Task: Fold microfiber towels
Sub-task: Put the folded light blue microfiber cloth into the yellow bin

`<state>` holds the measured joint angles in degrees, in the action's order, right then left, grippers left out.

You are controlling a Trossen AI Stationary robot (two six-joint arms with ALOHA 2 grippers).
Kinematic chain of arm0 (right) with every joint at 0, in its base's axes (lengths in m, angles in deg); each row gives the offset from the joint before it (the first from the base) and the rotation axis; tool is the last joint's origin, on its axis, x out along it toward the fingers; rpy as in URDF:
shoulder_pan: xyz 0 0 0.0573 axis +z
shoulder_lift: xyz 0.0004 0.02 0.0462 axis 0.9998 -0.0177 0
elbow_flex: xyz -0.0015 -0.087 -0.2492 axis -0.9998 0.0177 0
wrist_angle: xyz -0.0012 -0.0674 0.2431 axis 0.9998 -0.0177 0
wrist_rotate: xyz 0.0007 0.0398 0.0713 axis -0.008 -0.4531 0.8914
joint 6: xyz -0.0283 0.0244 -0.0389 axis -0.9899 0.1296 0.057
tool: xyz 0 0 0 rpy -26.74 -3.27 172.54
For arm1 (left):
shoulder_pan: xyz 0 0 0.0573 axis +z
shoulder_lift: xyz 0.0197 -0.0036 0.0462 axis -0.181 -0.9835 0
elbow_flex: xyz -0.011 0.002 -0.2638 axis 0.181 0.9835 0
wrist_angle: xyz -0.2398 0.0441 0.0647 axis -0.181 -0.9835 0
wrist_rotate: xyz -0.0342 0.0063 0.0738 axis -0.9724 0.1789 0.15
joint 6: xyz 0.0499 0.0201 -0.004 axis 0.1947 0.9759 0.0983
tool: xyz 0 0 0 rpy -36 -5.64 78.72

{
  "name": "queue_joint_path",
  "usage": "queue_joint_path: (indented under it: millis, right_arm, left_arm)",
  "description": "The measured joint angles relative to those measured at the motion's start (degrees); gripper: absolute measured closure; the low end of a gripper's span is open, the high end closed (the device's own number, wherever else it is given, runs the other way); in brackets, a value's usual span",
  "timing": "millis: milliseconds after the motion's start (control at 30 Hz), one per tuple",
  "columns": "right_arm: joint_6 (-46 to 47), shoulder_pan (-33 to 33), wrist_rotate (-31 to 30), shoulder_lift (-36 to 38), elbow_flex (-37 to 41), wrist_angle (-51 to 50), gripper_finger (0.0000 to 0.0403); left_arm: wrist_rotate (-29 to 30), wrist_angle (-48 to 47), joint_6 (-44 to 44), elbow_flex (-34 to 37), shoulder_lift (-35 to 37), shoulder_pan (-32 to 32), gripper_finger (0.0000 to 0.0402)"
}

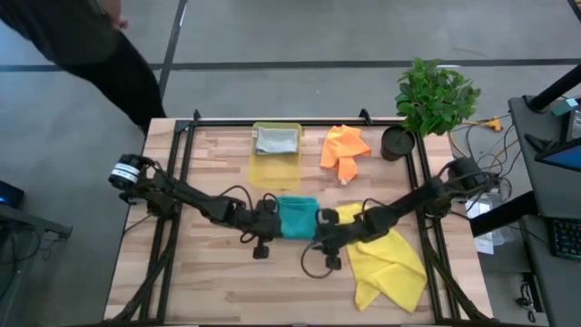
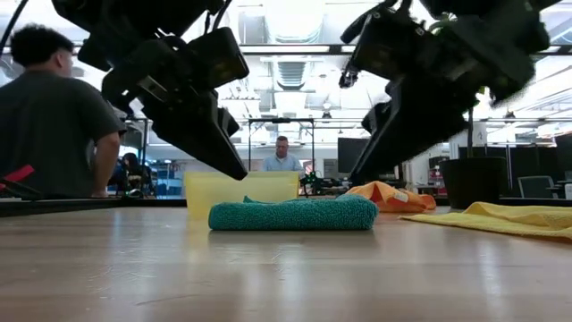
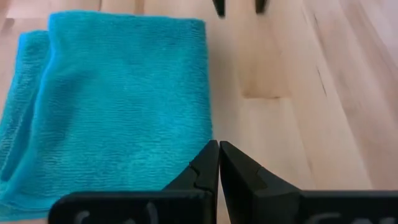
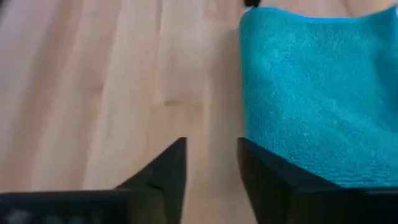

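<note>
Two jaws flank our soft, limp teal towel [image 1: 297, 217], left [image 1: 270, 216] shut and empty, right [image 1: 324, 222] parted, empty; we'd pinch an edge.

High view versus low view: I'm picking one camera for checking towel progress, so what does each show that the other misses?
Only the high view shows the light grey cloth lying in the translucent yellow plastic tray, and the leafy potted plant. Only the low view shows the folded teal microfiber towel's thickness. Both show the crumpled orange towel and the large bright yellow towel.
</note>
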<state>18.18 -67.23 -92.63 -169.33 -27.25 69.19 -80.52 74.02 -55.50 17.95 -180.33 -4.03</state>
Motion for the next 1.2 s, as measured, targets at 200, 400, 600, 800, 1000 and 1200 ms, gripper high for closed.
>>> queue_joint_path:
  millis: [200, 400, 600, 800, 1000, 1200]
  right_arm:
    - [-10.3, 1.7, -9.4, -3.6, -1.8, 0.3, 0.0195]
    - [-15.3, 0.9, -9.8, -9.2, -3.2, -1.4, 0.0177]
    - [-15.1, 0.8, -10.4, -13.2, -7.6, -8.9, 0.0206]
    - [-15.2, 0.7, -11.1, -13.9, -9.9, -11.3, 0.0316]
    - [-12.6, -0.3, -6.1, -13.1, -13.7, -20.2, 0.0389]
    - [-15.5, -0.6, -4.0, -7.2, -19.9, -27.8, 0.0393]
  left_arm:
    - [0.0, 0.0, -4.1, -0.2, 0.0, 0.2, 0.0402]
    - [-0.1, 0.0, -11.5, 0.1, 0.0, 0.2, 0.0402]
    - [-0.9, -0.1, -14.7, 0.0, 0.0, 0.0, 0.0402]
    - [-1.6, -0.1, -18.0, 0.0, 0.0, -0.7, 0.0402]
    - [-2.0, -0.2, -18.5, -0.2, 0.5, -1.8, 0.0402]
    - [-2.1, -0.3, -22.5, -0.4, 3.2, -2.6, 0.0402]
